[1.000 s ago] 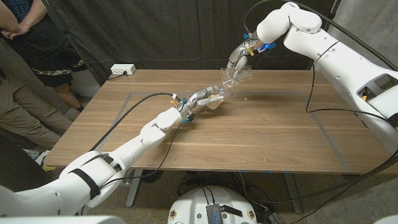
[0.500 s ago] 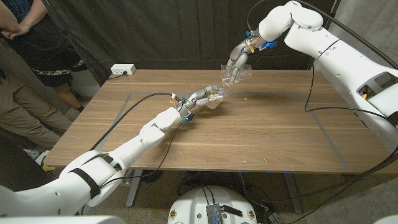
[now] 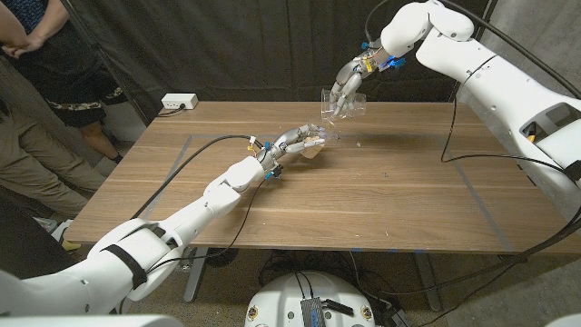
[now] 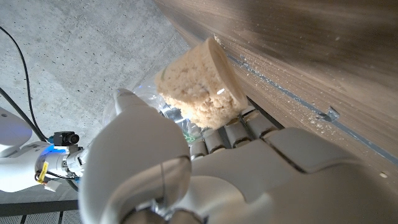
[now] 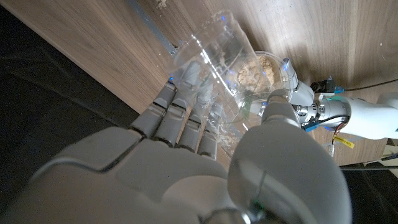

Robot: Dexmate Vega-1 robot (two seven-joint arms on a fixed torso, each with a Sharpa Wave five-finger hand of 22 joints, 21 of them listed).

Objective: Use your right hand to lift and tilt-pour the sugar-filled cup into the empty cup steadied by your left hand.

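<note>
Table point(image 3: 381, 209), wooden, near edge bare apart from a few spilled grains. Left robot hand point(image 3: 292, 143) sits around mid-table toward the far edge, fingers wrapped around the clear plastic receiving cup point(image 3: 315, 145), which is held above the table. Left wrist view: that cup point(image 4: 202, 87) is packed with clumpy tan sugar point(image 4: 193, 93) almost to the rim, fingers and thumb closed on its wall. So the "empty" cup is no longer empty.

Right robot hand point(image 3: 345, 89) is above and just beyond it, near the far edge, gripping the clear plastic pouring cup point(image 3: 339, 105). Right wrist view: fingers point(image 5: 186, 118) curled round the cup wall point(image 5: 214, 68), only a dusting of sugar left inside; receiving cup visible past its mouth.

Change over the last second: right robot hand has risen and pulled back toward the far edge. Pouring cup, earlier tipped with its lip right at the receiving cup's rim, now hangs clear of it with a gap. Left robot hand and receiving cup unmoved.

Read: pour looks done, transfer essentially complete, right arm retreating. Remaining: bring pouring cup upright and set it down. Risk: residue dropping from the tilted mouth onto the table.

Behind the far left corner: white power strip point(image 3: 179, 102) and a person point(image 3: 45, 73) standing.
</note>
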